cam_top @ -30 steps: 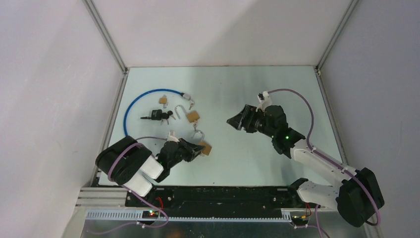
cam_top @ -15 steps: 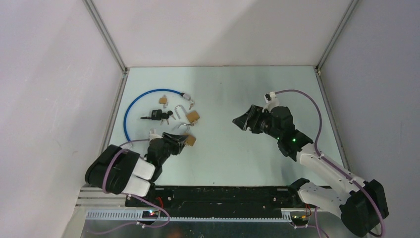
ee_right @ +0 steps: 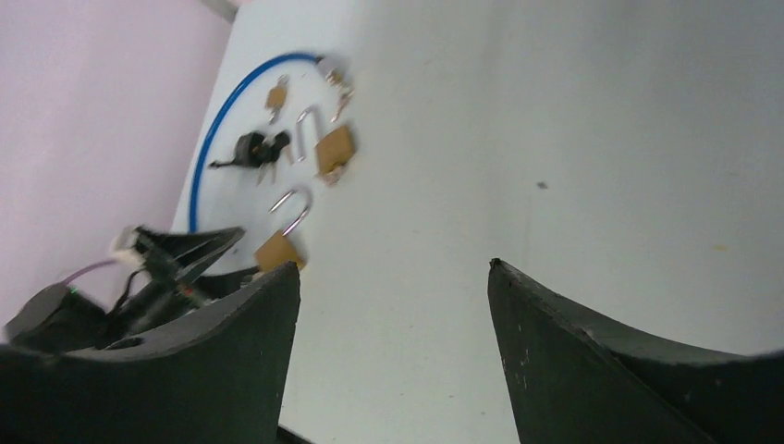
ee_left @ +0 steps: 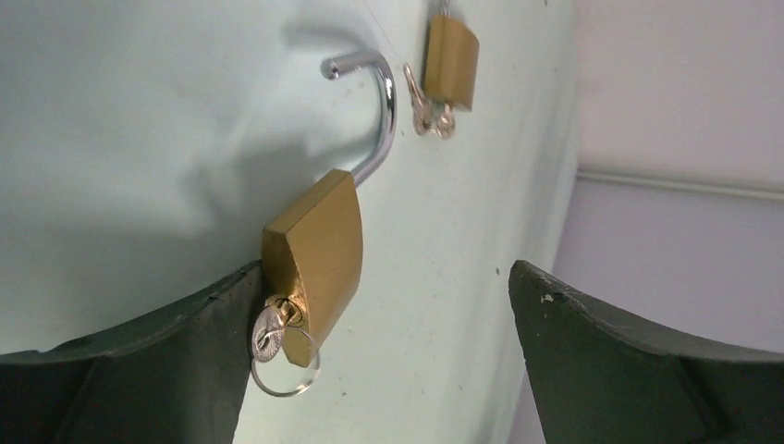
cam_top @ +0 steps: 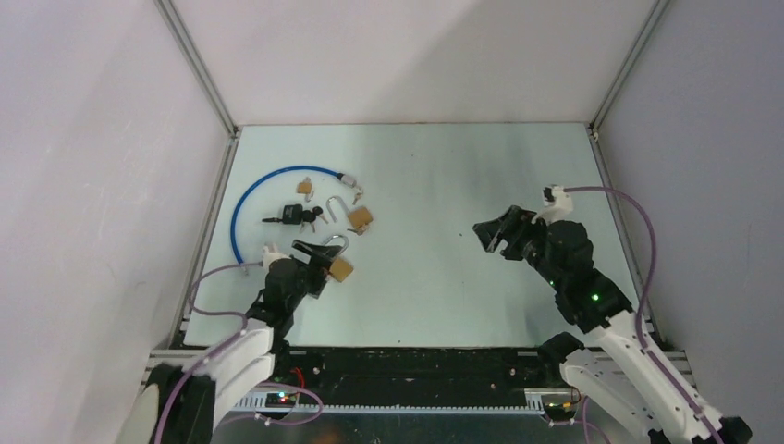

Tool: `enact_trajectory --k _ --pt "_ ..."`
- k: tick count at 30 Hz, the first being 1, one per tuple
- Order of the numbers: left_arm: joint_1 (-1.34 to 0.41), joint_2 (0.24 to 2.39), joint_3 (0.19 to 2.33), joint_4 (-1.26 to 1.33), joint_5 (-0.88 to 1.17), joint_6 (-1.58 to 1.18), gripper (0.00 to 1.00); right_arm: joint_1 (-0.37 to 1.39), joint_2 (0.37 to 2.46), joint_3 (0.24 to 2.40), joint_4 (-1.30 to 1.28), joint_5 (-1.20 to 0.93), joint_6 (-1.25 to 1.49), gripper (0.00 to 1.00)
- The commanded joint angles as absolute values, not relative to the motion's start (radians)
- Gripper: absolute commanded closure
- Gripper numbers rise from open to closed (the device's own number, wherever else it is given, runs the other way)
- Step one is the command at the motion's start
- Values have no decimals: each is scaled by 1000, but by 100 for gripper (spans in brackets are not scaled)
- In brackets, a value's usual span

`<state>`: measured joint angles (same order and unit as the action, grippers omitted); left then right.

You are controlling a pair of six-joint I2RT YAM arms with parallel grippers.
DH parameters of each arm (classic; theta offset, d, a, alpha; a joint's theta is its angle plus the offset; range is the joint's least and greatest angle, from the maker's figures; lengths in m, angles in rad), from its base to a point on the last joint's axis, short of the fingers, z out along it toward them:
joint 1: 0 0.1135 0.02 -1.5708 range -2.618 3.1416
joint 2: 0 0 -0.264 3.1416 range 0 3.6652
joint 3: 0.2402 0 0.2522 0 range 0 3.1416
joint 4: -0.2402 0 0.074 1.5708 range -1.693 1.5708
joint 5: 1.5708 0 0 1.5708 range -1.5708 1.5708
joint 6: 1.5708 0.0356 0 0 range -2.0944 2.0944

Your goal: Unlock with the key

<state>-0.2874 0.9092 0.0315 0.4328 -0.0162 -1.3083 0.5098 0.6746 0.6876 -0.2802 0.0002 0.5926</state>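
Observation:
A brass padlock (ee_left: 316,248) lies on the pale table with its silver shackle (ee_left: 377,111) swung open. A small silver key (ee_left: 271,333) on a thin ring sits in its keyhole. My left gripper (ee_left: 384,268) is open around it; the lock's body leans against the left finger (ee_left: 148,370), and the other finger stands well clear. From above, the padlock (cam_top: 340,269) lies just right of the left gripper (cam_top: 317,264). My right gripper (cam_top: 495,231) hovers open over the right half of the table, nothing between its fingers (ee_right: 231,351).
A second brass padlock (cam_top: 361,219) with an open shackle lies further back. Beside it are a black bunch of keys (cam_top: 296,217), a small padlock (cam_top: 303,187) and a blue cable loop (cam_top: 268,176). The left wall rail (cam_top: 208,231) runs close by.
My left gripper has opened and let go of the padlock while the arm drew back towards the near left, leaving the lock further left. The right arm has pulled away to the right.

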Motion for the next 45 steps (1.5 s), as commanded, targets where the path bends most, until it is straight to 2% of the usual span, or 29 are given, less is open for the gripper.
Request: enact_trajectory --k 1,4,8,14,24,31,38,45 --pt "-279 689 165 -97 -255 -1206 0 496 593 763 -474 233 544 23" --pt "-279 551 210 -236 -320 -1161 0 494 564 809 -562 418 544 22" --pt "-280 450 290 -406 -372 -1109 0 492 529 865 -671 598 512 14" --pt "-279 339 472 -570 -440 -961 0 492 383 871 -686 711 392 2" --pt "-279 177 820 -632 -549 -476 0 492 163 855 -610 872 163 1" --pt "-279 13 828 -627 -710 -322 0 494 57 768 -561 953 143 1" --pt "-279 -193 689 -604 -838 -279 0 495 -76 653 -465 930 92 1" --pt "-280 -225 604 -591 -876 -316 0 495 -95 635 -445 934 72 1"
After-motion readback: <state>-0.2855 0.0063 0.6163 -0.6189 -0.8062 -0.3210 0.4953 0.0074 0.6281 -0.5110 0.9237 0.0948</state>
